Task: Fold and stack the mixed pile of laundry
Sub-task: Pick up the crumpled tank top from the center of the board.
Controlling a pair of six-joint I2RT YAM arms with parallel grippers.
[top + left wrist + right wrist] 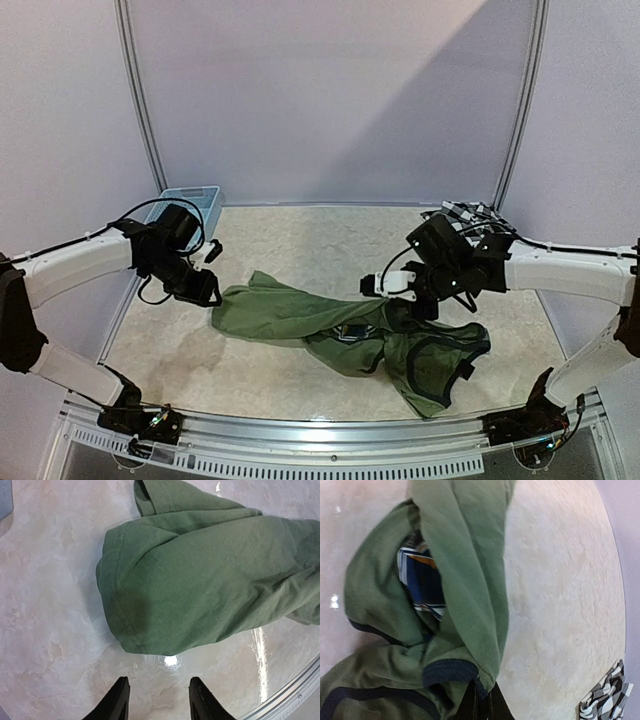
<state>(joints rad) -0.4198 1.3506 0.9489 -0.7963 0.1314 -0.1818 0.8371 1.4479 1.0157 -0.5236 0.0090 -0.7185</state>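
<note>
The olive-green sleeveless shirt (pixel 290 315) lies crumpled across the middle of the table, its blue-orange emblem (pixel 422 580) showing between folds. My right gripper (pixel 485 702) is shut on the shirt's dark-trimmed edge, lifting that part (pixel 400 300). In the left wrist view the shirt's hemmed end (pixel 210 580) rests on the tabletop just beyond my left gripper (pixel 160 700). That gripper is open, with nothing between its fingers, and hovers at the shirt's left end (pixel 208 290). The black-and-white checked shirt (pixel 470 214) lies at the back right, partly hidden behind my right arm; its corner (pixel 607 697) shows in the right wrist view.
A light blue lattice basket (pixel 195 205) stands at the table's back left corner. Pale walls close in the back and sides. A metal rail (pixel 330 435) runs along the near edge.
</note>
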